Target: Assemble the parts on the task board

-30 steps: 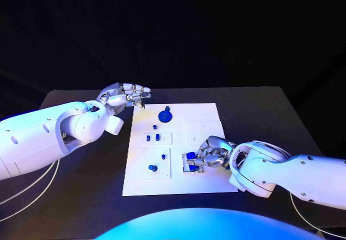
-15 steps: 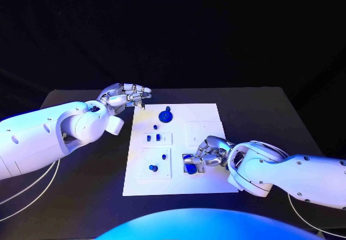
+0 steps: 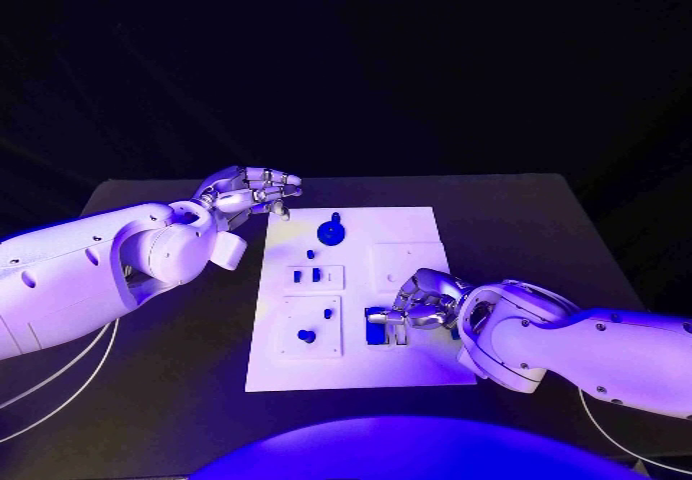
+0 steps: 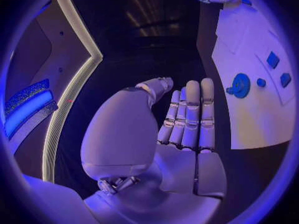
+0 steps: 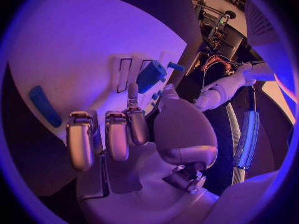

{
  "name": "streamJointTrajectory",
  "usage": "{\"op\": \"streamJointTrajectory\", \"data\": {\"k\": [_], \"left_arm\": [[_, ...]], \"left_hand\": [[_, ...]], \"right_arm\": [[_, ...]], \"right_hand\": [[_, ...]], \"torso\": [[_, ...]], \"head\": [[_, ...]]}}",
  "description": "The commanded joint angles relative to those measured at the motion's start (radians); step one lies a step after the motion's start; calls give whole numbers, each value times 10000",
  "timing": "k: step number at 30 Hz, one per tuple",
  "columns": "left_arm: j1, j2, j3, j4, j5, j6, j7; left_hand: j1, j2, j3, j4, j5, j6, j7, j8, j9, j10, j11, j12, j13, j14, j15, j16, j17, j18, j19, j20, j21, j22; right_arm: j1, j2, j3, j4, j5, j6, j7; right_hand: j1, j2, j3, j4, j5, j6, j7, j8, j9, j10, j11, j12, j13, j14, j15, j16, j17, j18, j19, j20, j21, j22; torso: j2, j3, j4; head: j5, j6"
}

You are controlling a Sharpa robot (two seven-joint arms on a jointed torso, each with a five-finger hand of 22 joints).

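Task board (image 3: 411,365), white, mid-bench (image 3: 173,380); blue parts on it. Right robot hand (image 3: 414,306) pinches blue block (image 5: 151,75) there. Left robot hand (image 3: 248,190) empty, fingers nearly straight, far left.

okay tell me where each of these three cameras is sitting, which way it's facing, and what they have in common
Head view: on the robot's head, looking down at the black table and task board; both arms, left hand and right hand show.
Left wrist view: behind the left hand, facing along its palm toward the task board.
Right wrist view: behind the right hand, looking onto the task board and a blue part at its fingers.
Shared: all three see the task board; the head and left wrist views share the round blue part.
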Motion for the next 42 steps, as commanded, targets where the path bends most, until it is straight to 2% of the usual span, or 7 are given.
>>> {"op": "streamJointTrajectory", "data": {"k": [1, 4, 8, 9, 14, 33, 42], "left_arm": [[6, 3, 6, 29, 49, 97, 45], [6, -2, 6, 25, 49, 95, 43], [6, -4, 6, 20, 49, 94, 39], [6, -3, 6, 19, 49, 94, 38], [6, -1, 5, 11, 49, 97, 27], [5, 14, 3, -4, 49, 108, 2], [5, 5, 3, -13, 49, 105, -1]], "left_hand": [[-27, 85, -59, 15, 35, -94, 239, 60, 12, -85, -15, 52, -10, -1, 43, -31, -10, 150, 74, 6, -48, -10], [-27, 85, -59, 15, 35, -94, 239, 60, 12, -85, -15, 52, -10, -1, 43, -31, -10, 150, 74, 6, -48, -10], [-27, 85, -59, 15, 35, -94, 239, 60, 12, -85, -15, 52, -10, -1, 43, -31, -10, 150, 74, 6, -48, -10], [-27, 85, -59, 15, 35, -94, 239, 60, 12, -85, -15, 52, -10, -1, 43, -31, -10, 150, 74, 6, -48, -10], [-27, 85, -59, 15, 35, -94, 239, 60, 12, -85, -15, 52, -10, -1, 43, -31, -10, 150, 74, 6, -48, -10], [-30, 98, -59, 29, 37, -114, 242, 95, 12, -102, -13, 81, -20, -2, 46, -28, -17, 150, 85, 8, -65, -25], [-35, 103, -59, 38, 37, -119, 243, 107, 12, -105, -12, 90, -23, -2, 47, -27, -20, 150, 89, 10, -71, -30]], "right_arm": [[-13, -135, 0, 190, -194, -73, 330], [-13, -315, 0, 412, -143, -32, 459], [-11, -494, 0, 583, -120, 89, 537], [-11, -533, 0, 611, -117, 138, 551], [-11, -648, -1, 705, -101, 406, 601], [-42, -304, -3, 419, -174, 713, 480], [-53, -359, -3, 198, -412, 690, 328]], "right_hand": [[432, 54, 37, -12, 220, -95, 5, 70, 17, 256, -84, 6, 1340, 861, -56, 19, 1423, -140, 931, -38, 24, 2528], [817, 108, -18, -27, 588, -102, -5, 90, 21, 281, -93, 41, 1380, 870, -65, 32, 1466, -148, 942, -46, 60, 2538], [1154, 114, -52, -47, 673, -107, -12, 97, 18, 297, -101, 63, 1408, 873, -70, 36, 1480, -155, 953, -52, 96, 2548], [1419, 100, -26, -71, 725, -115, -15, 93, 12, 304, -104, 72, 1421, 875, -75, 39, 1495, -158, 957, -56, 110, 2552], [1890, -29, 66, -72, 659, -118, -16, 76, -13, 310, -106, 71, 1439, 878, -76, 43, 1512, -159, 958, -60, 114, 2553], [2059, 60, 149, -41, 719, -101, -17, 61, -35, 325, -108, 93, 1463, 880, -76, 46, 1525, -165, 967, -61, 146, 2562], [2412, 220, 343, -61, 683, -89, -27, 14, -84, 342, -118, 117, 1494, 884, -84, 53, 1553, -170, 973, -66, 167, 2568]], "torso": [[-3, 10, 1], [-5, 9, -5], [-6, 3, -18], [-5, 1, -21], [-1, 9, -5], [1, -3, 7], [-12, -11, -6]], "head": [[11, 3], [19, -3], [16, 1], [11, -4], [10, -20], [10, -57], [20, -44]]}}
